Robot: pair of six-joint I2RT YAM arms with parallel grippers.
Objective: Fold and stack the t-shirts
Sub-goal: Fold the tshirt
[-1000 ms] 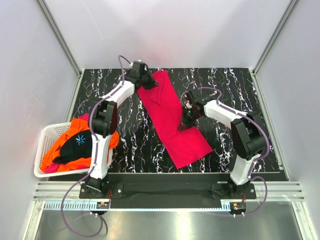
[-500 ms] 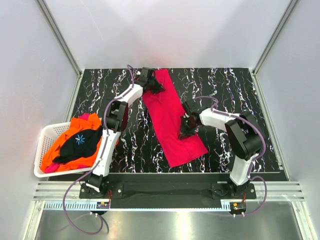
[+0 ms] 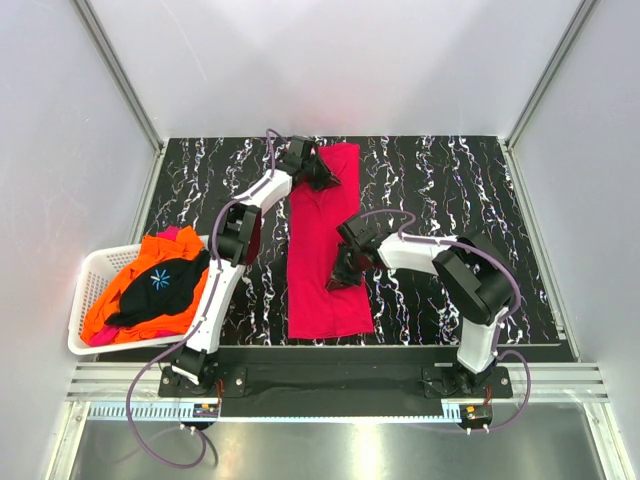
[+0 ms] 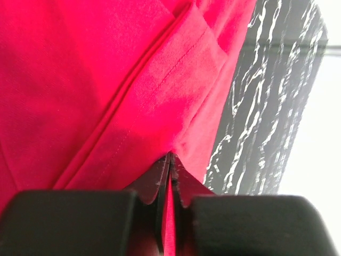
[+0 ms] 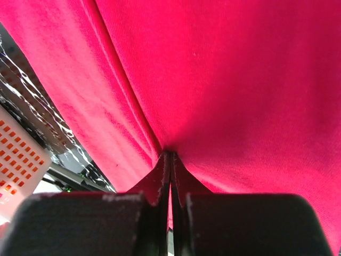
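Basket at left edge: orange shirt, black shirt heaped inside. Left hand, right hand each clamped on magenta-red shirt.

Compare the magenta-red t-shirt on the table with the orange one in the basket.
The magenta-red t-shirt lies stretched long on the table; the orange t-shirt is bunched in the white basket. The left gripper and right gripper pinch the magenta-red one; neither touches the orange one. A black t-shirt lies over the orange one; none overlies the magenta-red one. Both are soft cloth.
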